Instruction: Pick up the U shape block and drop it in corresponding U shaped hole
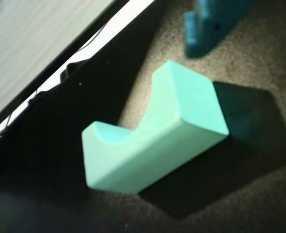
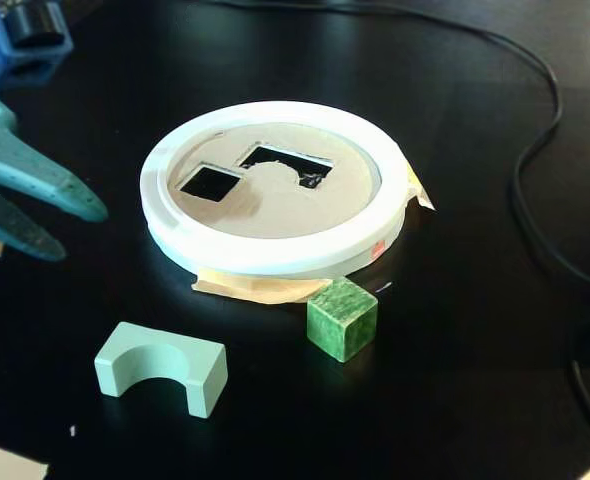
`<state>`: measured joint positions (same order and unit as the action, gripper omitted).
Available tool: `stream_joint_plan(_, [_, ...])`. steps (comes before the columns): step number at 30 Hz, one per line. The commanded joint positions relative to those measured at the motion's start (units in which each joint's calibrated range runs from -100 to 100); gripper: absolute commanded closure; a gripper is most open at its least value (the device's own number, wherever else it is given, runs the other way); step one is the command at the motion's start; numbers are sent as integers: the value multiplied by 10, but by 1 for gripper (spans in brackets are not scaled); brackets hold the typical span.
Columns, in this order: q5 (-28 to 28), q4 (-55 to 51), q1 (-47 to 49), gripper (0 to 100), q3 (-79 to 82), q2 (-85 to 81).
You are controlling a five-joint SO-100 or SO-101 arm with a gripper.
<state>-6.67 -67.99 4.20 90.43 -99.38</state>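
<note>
gripper (image 2: pixel 70 228) open, u shape block (image 2: pixel 161 367) flat — notch facing front, long axis left-right

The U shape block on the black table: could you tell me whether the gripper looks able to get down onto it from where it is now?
Not yet. In the fixed view the gripper is open, apart from the U shape block, with bare table between them. The green cube stands off to the right.

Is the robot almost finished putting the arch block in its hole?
Not yet. The arch block lies on the table, ungripped. The open gripper hovers left of it in the fixed view, holding nothing. The matching hole in the disc is empty. Grabbing, lifting and dropping remain.
</note>
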Motion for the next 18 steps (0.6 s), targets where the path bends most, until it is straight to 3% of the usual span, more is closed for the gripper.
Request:
stream_joint_plan(1, [1, 12, -11, 27, -3, -6])
stream_joint_plan(18, [1, 12, -11, 26, -3, -6])
